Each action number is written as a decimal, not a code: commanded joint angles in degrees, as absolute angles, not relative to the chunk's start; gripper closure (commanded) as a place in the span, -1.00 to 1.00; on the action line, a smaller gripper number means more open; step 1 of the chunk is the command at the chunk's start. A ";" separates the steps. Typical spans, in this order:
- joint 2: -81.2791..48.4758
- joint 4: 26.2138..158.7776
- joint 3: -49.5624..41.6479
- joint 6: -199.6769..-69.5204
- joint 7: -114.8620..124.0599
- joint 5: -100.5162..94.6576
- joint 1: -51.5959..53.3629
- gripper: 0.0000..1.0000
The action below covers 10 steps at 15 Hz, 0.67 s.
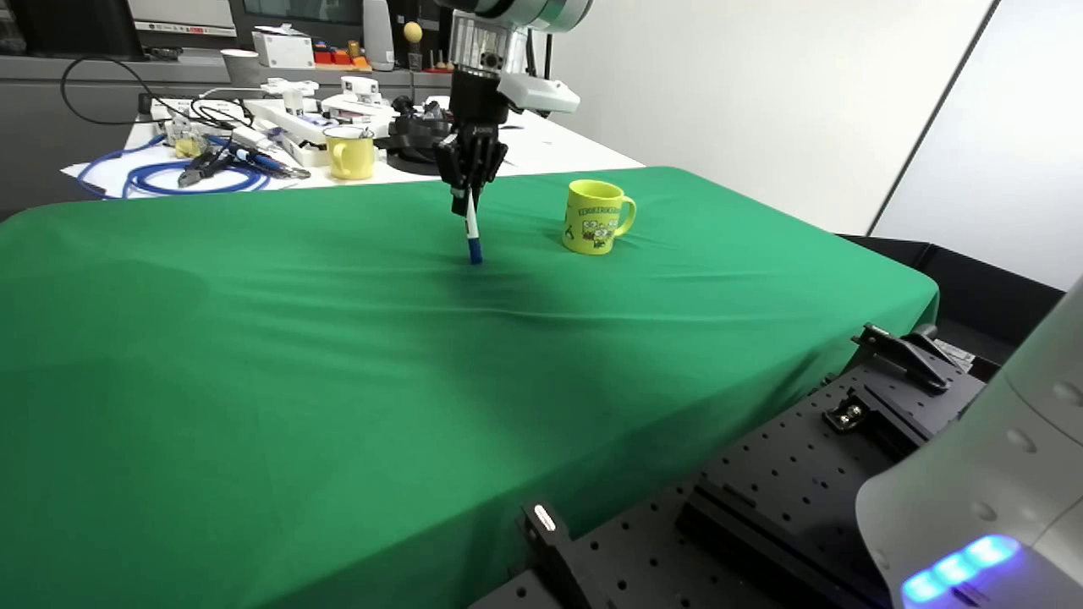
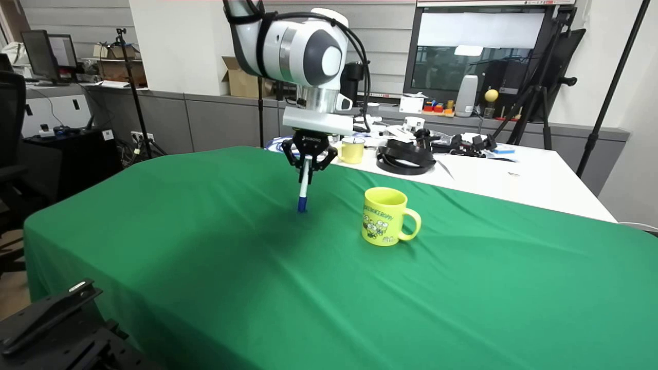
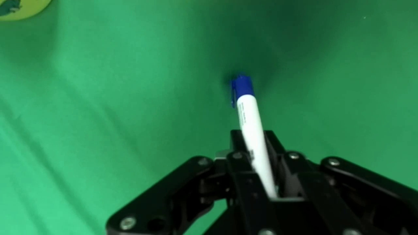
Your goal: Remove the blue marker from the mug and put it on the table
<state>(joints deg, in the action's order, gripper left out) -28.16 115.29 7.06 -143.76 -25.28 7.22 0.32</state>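
1. Two fingers of the gripper pinch the blue marker, blue end down.
2. Whether it touches the green table is unclear.
3. In an exterior view, the mug stands at its three o'clock.

The blue marker has a white barrel with fine dark print and a deep blue cap. The mug is bright greenish yellow, its side patterned with dark lettering and dark-outlined cartoon figures. The table is solid green, the end effector black with silvery screws, the background cup paler yellow.
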 commanded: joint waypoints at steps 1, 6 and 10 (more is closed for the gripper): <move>-30.98 114.96 7.48 -148.10 -23.06 4.44 0.82 0.90; -32.31 115.43 7.82 -152.88 -22.15 3.10 1.12 0.90; -33.57 116.94 7.84 -158.35 -21.55 2.01 1.13 0.90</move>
<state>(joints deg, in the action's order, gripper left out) -32.85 115.79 7.83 -154.64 -24.65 4.27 1.18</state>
